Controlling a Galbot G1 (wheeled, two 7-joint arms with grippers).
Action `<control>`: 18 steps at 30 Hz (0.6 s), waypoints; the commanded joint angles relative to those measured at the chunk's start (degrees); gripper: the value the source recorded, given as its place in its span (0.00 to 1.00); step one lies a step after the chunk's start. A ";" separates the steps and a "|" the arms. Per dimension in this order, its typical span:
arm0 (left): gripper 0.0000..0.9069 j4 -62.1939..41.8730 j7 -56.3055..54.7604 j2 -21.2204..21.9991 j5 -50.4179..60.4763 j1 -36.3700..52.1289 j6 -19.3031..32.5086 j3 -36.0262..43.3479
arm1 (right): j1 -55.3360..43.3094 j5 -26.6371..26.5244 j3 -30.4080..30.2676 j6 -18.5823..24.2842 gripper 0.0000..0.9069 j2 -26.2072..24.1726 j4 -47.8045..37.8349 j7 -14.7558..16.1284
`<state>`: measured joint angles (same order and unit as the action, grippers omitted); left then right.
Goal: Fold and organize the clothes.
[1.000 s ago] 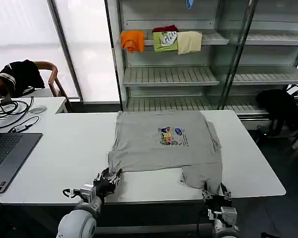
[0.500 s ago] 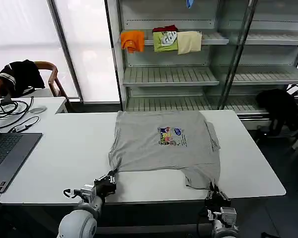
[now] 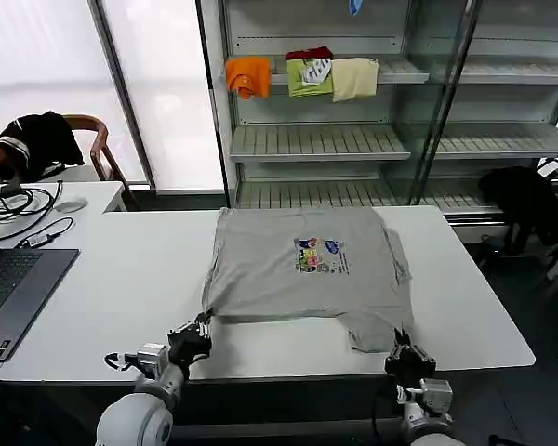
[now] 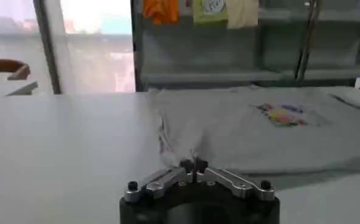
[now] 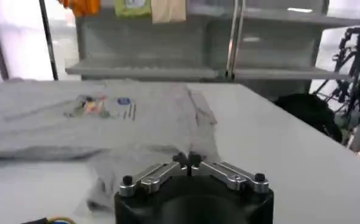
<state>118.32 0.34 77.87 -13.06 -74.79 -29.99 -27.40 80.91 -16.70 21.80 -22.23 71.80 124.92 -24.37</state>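
Observation:
One of the clothes, a grey-taupe shirt [image 3: 307, 269] with a small multicoloured chest print, lies spread flat on the white table [image 3: 112, 279]. My left gripper [image 3: 197, 331] is at the near table edge, shut on the shirt's near left corner, which is drawn out to a point. In the left wrist view the left gripper [image 4: 193, 164] pinches grey fabric, and the shirt [image 4: 259, 134] stretches away beyond it. My right gripper [image 3: 405, 349] is shut on the near right corner, where the cloth is bunched. In the right wrist view the right gripper [image 5: 186, 161] has the shirt [image 5: 137, 122] rising from between its tips.
A laptop [image 3: 9, 288], cables and a mouse [image 3: 70, 205] lie at the table's left end. Behind the table stand shelves [image 3: 321, 139] with orange, green and cream garments [image 3: 302, 74]. Black garments hang on a chair [image 3: 39, 139] far left and at the right [image 3: 521, 200].
Both grippers stayed shut on the shirt's near corners and rose, lifting the corners off the table. The shirt slid slightly left and its near hem drew straighter.

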 commanded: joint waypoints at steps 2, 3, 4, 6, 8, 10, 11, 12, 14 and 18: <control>0.02 -0.11 -0.33 0.28 -1.36 4.77 3.69 -0.47 | -10.73 1.98 0.56 1.39 0.00 2.17 -3.99 2.02; 0.02 -0.93 -0.54 0.53 -1.41 5.86 4.00 -0.36 | -11.92 2.02 0.42 1.14 0.00 2.66 -5.02 1.98; 0.02 -1.67 -0.79 0.69 -1.61 6.87 4.01 -0.20 | -13.32 2.19 0.34 0.88 0.00 3.17 -5.96 2.11; 0.01 -3.35 -1.30 0.77 -1.96 8.76 3.90 0.13 | -15.77 2.70 0.07 0.64 0.00 4.20 -8.07 2.20; 0.02 -5.75 -1.74 0.66 -2.40 11.33 3.80 0.54 | -18.37 2.90 -0.09 0.36 0.00 4.72 -10.39 2.46; 0.02 -7.38 -1.96 0.69 -2.81 13.10 3.82 0.78 | -21.93 2.89 -0.30 0.05 0.00 4.87 -13.09 2.76; 0.01 -8.76 -2.16 0.83 -3.37 14.92 3.83 0.96 | -24.15 2.86 -0.40 -0.24 0.00 4.95 -15.14 2.85; 0.02 -9.54 -2.22 0.89 -3.72 15.50 3.83 1.08 | -25.40 2.87 -0.49 -0.30 0.00 4.95 -16.16 2.88; 0.01 -12.28 -2.23 0.95 -4.22 17.97 3.84 1.64 | -29.15 2.78 -0.84 -0.52 0.00 5.03 -19.29 3.30; 0.02 -17.37 -2.18 0.67 -4.32 22.48 3.85 2.47 | -34.32 2.99 -1.24 -0.46 0.00 5.82 -24.38 4.23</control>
<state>111.70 -1.47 78.69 -16.13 -63.58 -26.92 -25.89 59.86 -14.26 20.68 -22.56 76.28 111.18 -21.18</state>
